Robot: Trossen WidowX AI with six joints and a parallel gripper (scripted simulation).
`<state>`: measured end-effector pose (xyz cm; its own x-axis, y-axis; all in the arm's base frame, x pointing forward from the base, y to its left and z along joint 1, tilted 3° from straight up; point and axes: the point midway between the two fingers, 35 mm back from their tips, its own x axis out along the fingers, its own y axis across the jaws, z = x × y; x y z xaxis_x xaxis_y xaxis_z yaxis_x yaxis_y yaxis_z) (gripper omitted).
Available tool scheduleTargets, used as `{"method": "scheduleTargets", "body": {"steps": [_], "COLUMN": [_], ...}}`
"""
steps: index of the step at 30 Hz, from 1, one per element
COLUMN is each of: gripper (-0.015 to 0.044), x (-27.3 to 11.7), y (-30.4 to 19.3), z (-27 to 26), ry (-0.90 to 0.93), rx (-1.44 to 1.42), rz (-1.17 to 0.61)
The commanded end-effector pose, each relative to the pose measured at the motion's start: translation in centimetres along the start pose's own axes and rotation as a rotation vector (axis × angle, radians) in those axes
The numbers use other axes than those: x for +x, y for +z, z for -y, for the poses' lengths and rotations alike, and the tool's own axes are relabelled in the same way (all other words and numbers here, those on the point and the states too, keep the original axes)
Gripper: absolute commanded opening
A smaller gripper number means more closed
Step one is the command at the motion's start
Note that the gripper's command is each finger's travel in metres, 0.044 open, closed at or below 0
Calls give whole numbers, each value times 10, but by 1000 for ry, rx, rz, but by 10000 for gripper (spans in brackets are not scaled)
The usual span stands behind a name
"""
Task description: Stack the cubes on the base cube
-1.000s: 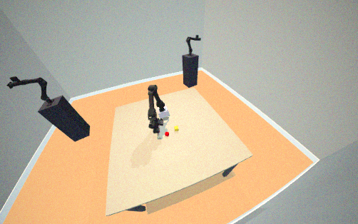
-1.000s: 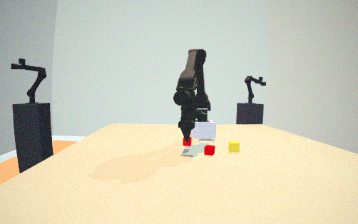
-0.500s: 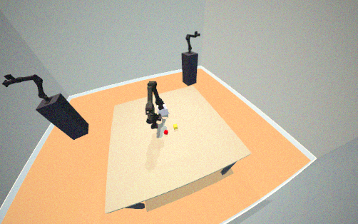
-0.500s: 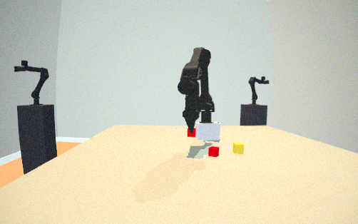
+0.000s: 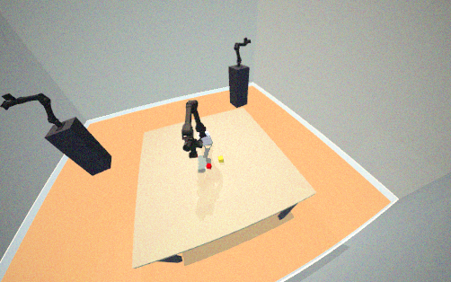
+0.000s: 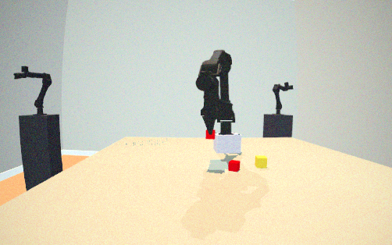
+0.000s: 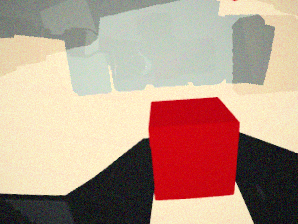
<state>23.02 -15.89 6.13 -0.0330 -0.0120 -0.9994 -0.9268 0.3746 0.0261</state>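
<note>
Exterior view: the end effector (image 6: pixel 210 132) (image 7: pixel 190 144) grips a red cube (image 6: pixel 210 135) (image 7: pixel 194 160) above the bench (image 5: pixel 180 215) (image 6: pixel 117 187) (image 7: pixel 30 165); carry it level, lowering gently so the base stays undisturbed.

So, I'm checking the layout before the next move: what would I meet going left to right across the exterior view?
Left pedestal, raised red cube, red cube on the table, yellow cube.
</note>
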Motion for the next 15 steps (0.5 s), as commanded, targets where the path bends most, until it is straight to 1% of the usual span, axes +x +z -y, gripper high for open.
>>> {"method": "scheduleTargets", "body": {"steps": [1, 15], "gripper": [105, 105], "x": [0, 8], "y": [6, 51], "z": [1, 10], "ry": [5, 3], "rx": [29, 209], "rz": [-4, 0]}}
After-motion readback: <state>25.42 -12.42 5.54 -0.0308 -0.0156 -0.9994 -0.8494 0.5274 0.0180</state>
